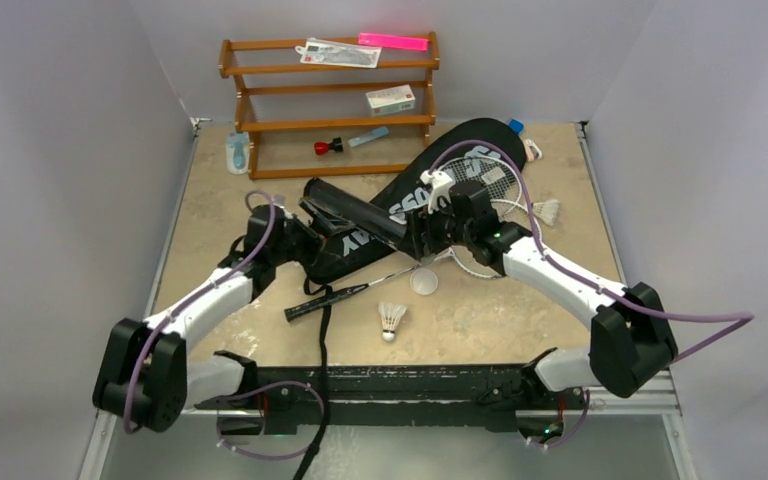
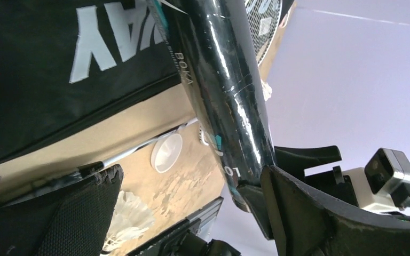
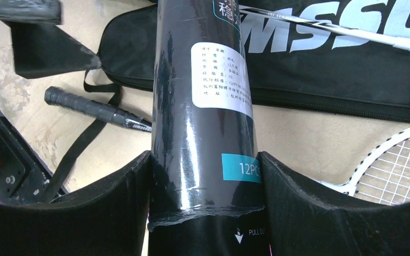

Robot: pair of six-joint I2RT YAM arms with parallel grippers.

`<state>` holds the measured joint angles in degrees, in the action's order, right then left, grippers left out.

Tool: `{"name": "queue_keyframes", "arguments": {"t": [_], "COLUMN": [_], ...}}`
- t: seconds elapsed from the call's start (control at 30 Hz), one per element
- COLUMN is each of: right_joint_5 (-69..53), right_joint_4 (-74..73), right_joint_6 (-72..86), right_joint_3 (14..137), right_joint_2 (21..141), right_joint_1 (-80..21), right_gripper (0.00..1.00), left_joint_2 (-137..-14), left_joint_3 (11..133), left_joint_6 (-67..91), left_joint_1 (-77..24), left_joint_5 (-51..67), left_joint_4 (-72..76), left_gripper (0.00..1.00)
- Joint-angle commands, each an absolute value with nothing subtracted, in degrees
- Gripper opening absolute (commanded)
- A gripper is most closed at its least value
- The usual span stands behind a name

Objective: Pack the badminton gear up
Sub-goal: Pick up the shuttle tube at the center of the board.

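Note:
The dark tube (image 1: 352,214) hangs above the long black CROSSWAY bag (image 1: 465,165), between both arms. My right gripper (image 3: 205,181) is shut on the tube (image 3: 203,106) near one end. My left gripper (image 2: 192,208) is open; the tube's other end (image 2: 224,96) lies clear of its fingers. One silver racket (image 1: 350,292) lies on the table, its black handle near the front. A second racket's head (image 1: 485,172) lies on the bag. One white shuttlecock (image 1: 392,320) sits near the front and another (image 1: 546,211) at the right.
A white round lid (image 1: 423,282) lies by the racket shaft. The brown wooden rack (image 1: 330,100) at the back holds a pink strip (image 1: 393,41) and a small white box (image 1: 390,100). The bag's strap (image 1: 322,380) trails over the front rail.

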<state>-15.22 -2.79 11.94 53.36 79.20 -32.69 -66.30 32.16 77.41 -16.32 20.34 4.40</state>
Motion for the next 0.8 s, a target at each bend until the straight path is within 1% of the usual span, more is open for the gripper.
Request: {"name": "queue_keyframes", "arguments": {"t": [0.0,0.23,0.53,0.77], "right_joint_5": [-17.5,-18.8,-17.5,-18.0], "right_joint_4": [2.7,4.1,4.1,3.5], "right_joint_6": [12.3,12.4,12.5,12.7], "right_joint_3": [51.5,48.9,47.4,46.8], "right_joint_2": [76.7,74.2,71.2,69.6], "right_joint_1": [-33.0,-33.4,-33.6,-33.8], "right_gripper": [0.58,0.58,0.59,0.59], "left_joint_2": [-71.1,-76.9,-87.4,-93.9], "left_joint_3": [38.0,41.5,47.0,51.5], "left_joint_6": [84.4,87.3,89.1,90.2], "left_joint_1": [-21.1,-24.0,-24.6,-24.7], "left_joint_5": [15.2,10.8,10.0,11.3], "left_joint_4": [4.1,4.6,7.5,10.0], "left_gripper": [1.00,1.00,1.00,0.93]}}
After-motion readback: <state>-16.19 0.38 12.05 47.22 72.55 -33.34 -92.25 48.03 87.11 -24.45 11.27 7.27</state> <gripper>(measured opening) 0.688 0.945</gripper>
